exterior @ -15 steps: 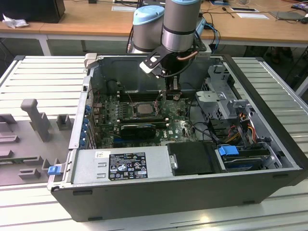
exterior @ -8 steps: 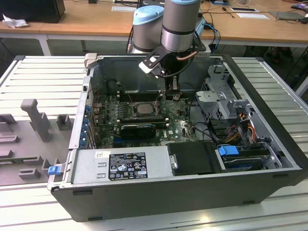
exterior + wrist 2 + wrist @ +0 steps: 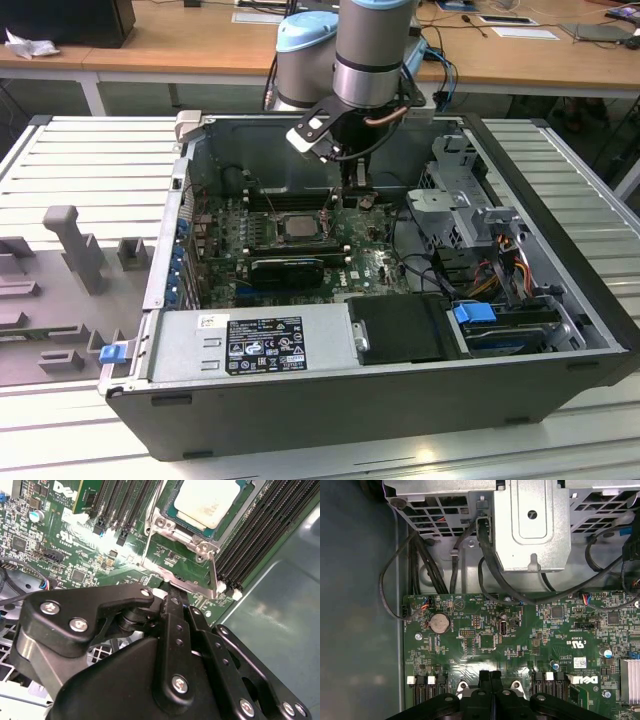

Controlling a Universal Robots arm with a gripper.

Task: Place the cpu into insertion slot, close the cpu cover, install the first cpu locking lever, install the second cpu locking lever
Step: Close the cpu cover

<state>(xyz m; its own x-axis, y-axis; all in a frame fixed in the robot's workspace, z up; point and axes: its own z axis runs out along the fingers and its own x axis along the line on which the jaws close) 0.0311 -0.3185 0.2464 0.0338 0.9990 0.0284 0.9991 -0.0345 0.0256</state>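
In the exterior view the gripper [image 3: 357, 190] hangs inside the open computer case [image 3: 560, 300], beside the cpu [image 3: 298, 226], which lies flat in the insertion slot [image 3: 276, 228] on the green board, toward the exterior view's left of the fingers. The second wrist view adds the detail: the pale chip sits uncovered in the socket, the cpu cover [image 3: 182, 533] still standing open beside it, and a thin metal lever [image 3: 214, 572] runs from the cover's corner out to the board edge, just beside the black fingertips [image 3: 175, 600]. The first wrist view looks the other way, over the board to a coin cell [image 3: 439, 623], black cables [image 3: 420, 560] and a metal drive cage [image 3: 530, 525]. In both wrist views the jaws are clenched, pad against pad; whether the lever's tip is pinched between them cannot be told. Room is tight: long black memory slots [image 3: 255, 535] flank the socket, the case wall [image 3: 280, 620] rises close beyond them, and the power supply [image 3: 250, 340] closes off the near side
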